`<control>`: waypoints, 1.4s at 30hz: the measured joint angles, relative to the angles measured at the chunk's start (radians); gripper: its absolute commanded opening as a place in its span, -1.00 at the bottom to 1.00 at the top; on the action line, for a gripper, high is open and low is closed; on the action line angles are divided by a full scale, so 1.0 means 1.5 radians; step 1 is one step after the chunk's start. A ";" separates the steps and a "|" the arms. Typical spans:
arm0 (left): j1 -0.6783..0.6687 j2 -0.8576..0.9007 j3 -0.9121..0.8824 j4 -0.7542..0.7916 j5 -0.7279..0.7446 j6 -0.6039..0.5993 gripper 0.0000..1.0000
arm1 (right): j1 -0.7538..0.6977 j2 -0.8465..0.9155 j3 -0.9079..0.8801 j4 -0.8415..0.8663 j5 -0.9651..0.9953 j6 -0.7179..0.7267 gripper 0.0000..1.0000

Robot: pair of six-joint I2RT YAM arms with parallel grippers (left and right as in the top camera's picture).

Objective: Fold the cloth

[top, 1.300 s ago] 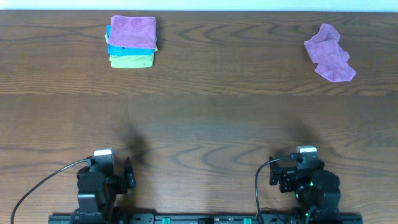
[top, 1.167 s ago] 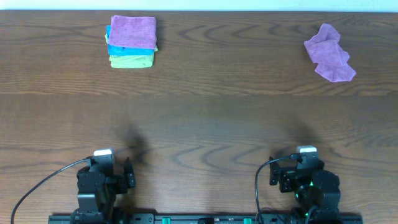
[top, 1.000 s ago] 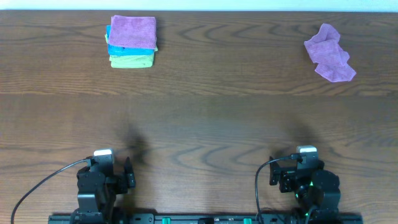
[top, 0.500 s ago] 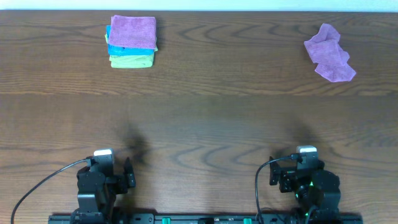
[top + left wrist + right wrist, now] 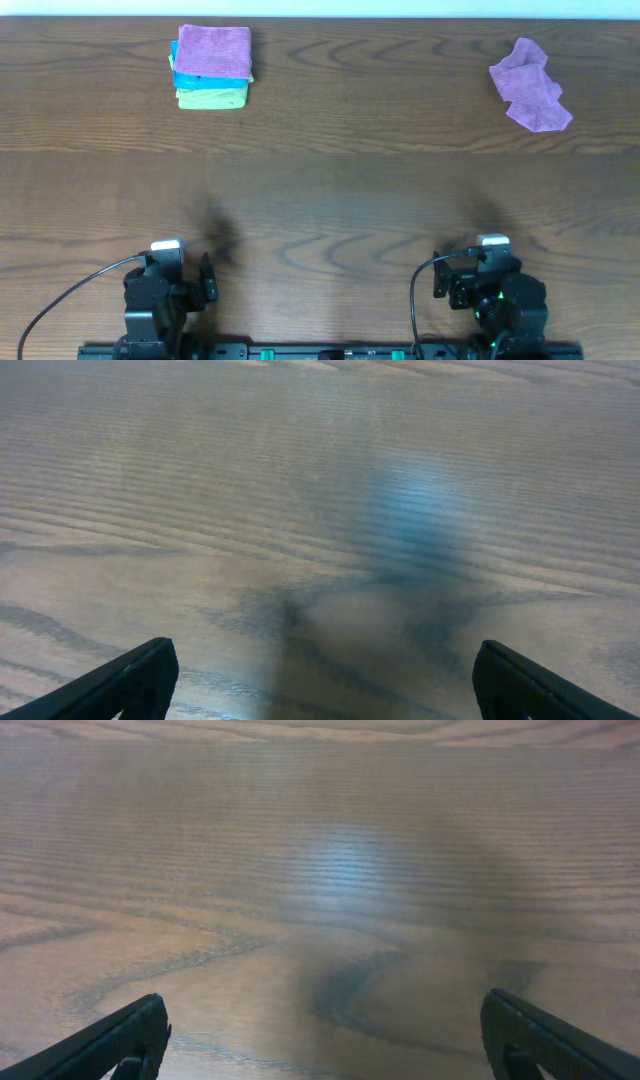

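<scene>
Fingers of the left gripper show only as two dark, matte, wedge-shaped tips at the bottom corners of the left wrist view. They are spread wide, with only bare wood between them. The right gripper looks the same in its own view: two black tapered tips far apart above the tabletop, gripping no object. Under both lies the table, brown wood grain with long wavy streaks and looping knots. Its surface is smooth enough to throw back a soft pale-blue glare, and it carries a blurred dark shadow beneath each wrist.

From overhead, the left arm and right arm sit folded at the near edge, blocky black housings each with a pale cap. A thin black cable curves away from the left one. The cloth lies well apart from both grippers, at the far right of the table. It is purple and soft-looking, crumpled into an uneven lump of overlapping flaps. At the far left stands a stack of squarely folded cloths, purple on top, blue beneath, yellow-green at the bottom, edges roughly aligned.
</scene>
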 measured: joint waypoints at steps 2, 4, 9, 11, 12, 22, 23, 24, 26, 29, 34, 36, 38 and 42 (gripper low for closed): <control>0.000 0.000 0.000 0.000 0.000 0.000 0.91 | 0.000 0.000 0.000 0.000 0.000 0.000 0.99; 0.000 0.000 0.000 0.000 0.000 0.000 0.91 | 0.000 0.000 0.000 0.000 0.000 0.000 0.98; 0.000 0.000 0.000 0.000 0.000 0.000 0.91 | 0.000 0.000 0.000 0.000 0.000 0.000 0.98; 0.000 0.000 0.000 0.000 0.000 0.000 0.91 | 0.000 0.000 0.000 0.000 0.000 0.000 0.98; 0.000 0.000 0.000 0.000 0.000 0.000 0.91 | 0.000 0.000 0.000 0.000 0.000 0.000 0.98; 0.000 0.000 0.000 0.000 0.000 0.000 0.91 | -0.032 0.084 0.019 -0.002 0.017 0.007 0.98; 0.000 -0.001 0.001 0.000 0.000 0.000 0.91 | -0.045 0.119 0.036 -0.004 0.018 0.009 0.98; 0.000 -0.001 0.001 0.000 0.000 0.001 0.91 | -0.055 0.151 0.057 -0.005 0.021 0.011 0.99; 0.000 -0.001 0.001 -0.001 0.000 0.002 0.91 | -0.080 0.218 0.110 -0.005 0.022 0.015 0.99; 0.000 -0.001 0.001 -0.001 0.000 0.003 0.91 | -0.114 0.317 0.205 -0.003 0.024 0.019 0.98; 0.000 -0.002 0.002 -0.002 0.000 0.005 0.91 | -0.145 0.487 0.375 -0.028 0.030 0.026 0.99; 0.000 -0.002 0.002 -0.002 0.000 0.005 0.91 | -0.152 0.553 0.438 -0.046 0.032 0.032 0.98; 0.000 -0.002 0.002 -0.002 0.000 0.007 0.91 | -0.160 0.616 0.497 -0.057 0.034 0.037 0.99; 0.000 -0.002 0.002 -0.002 0.000 0.008 0.91 | -0.178 0.743 0.606 -0.068 0.035 0.043 0.99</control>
